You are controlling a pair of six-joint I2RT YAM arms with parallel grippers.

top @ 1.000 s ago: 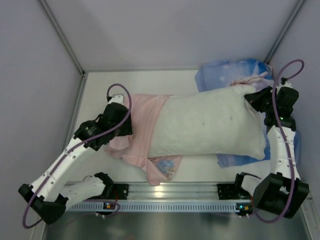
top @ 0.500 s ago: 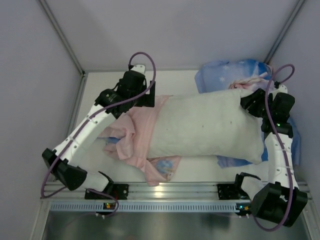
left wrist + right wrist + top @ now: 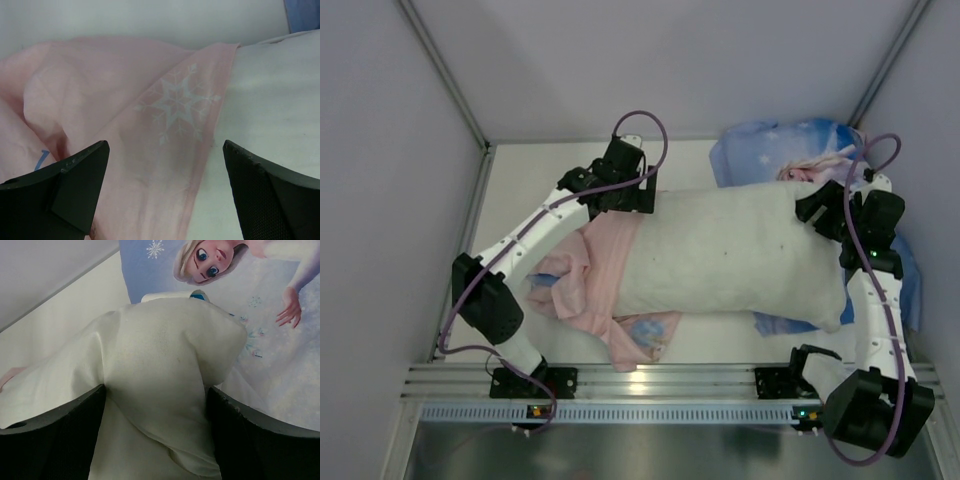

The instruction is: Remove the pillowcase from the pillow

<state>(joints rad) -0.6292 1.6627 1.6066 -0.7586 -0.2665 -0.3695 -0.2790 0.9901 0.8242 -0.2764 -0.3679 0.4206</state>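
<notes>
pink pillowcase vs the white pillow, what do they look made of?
The pillowcase looks like thin woven cloth, maybe cotton or polyester, with a matte finish. It lies in soft folds and carries a pale printed snowflake. The pillow has a matte white fabric shell, probably over soft fibre fill. Its corner bunches and creases between the right gripper's open fingers. The exact fibre cannot be told.

Soft, bright light from above; faint shadows. Glare glints on the near metal rail (image 3: 640, 372). The pillow (image 3: 730, 250) looks slightly washed out; wrist views are soft.
</notes>
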